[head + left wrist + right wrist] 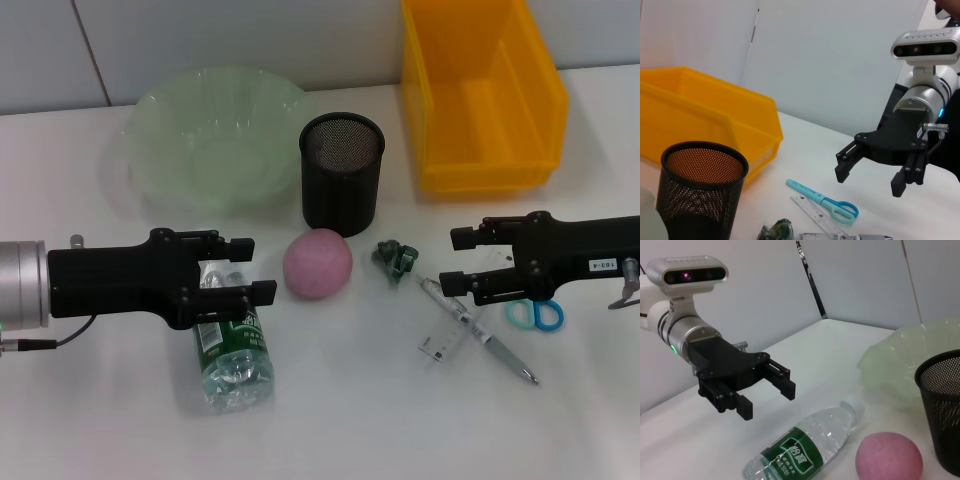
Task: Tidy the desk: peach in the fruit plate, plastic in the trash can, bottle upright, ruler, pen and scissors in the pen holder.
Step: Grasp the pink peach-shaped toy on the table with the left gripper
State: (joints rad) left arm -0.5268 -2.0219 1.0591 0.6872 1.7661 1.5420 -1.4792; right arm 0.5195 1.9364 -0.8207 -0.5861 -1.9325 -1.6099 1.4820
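Observation:
A clear water bottle (232, 352) with a green label lies on its side on the white desk; it also shows in the right wrist view (805, 445). My left gripper (256, 268) is open just above the bottle's cap end. A pink peach (317, 263) sits in front of the black mesh pen holder (342, 172). Crumpled green plastic (395, 256) lies to the right of the peach. A clear ruler (452, 335), a pen (485, 337) and blue-handled scissors (535, 315) lie under and beside my open, empty right gripper (452, 258).
A pale green fruit plate (215, 135) stands at the back left. A yellow bin (480, 90) stands at the back right. The left wrist view shows my right gripper (870, 182) over the scissors (825, 201); the right wrist view shows my left gripper (767, 400).

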